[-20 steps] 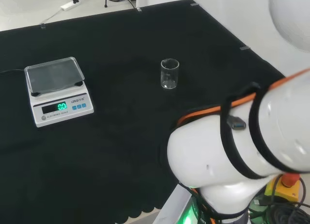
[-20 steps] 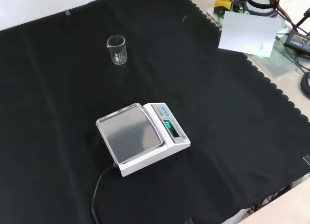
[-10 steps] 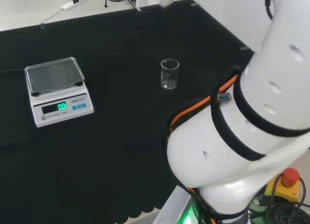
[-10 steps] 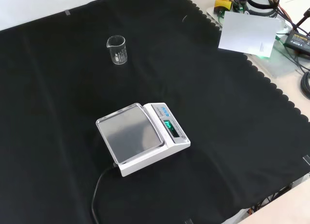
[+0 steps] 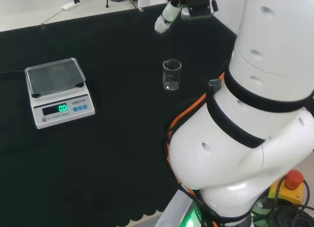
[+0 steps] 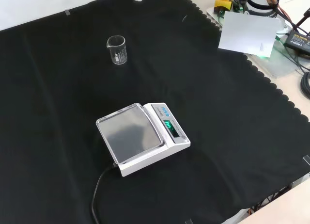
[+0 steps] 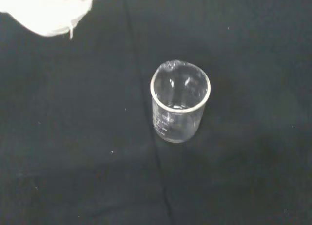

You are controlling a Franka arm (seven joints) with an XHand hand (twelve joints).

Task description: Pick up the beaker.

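Beaker (image 7: 180,102) upright on black cloth (image 6: 232,112), empty, likely light, slippery, fragile; I'd wrap mid-wall. My hand (image 5: 167,14) high above; finger state unclear.

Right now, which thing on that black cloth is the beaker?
Find the white scale on the black cloth. In the front view the beaker stands alone beyond it, upright. It is the small clear glass cup with a pouring lip.

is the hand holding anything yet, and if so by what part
Nothing is held. The beaker stands upright on the black cloth, untouched, and the hand is up in the air, apart from it.
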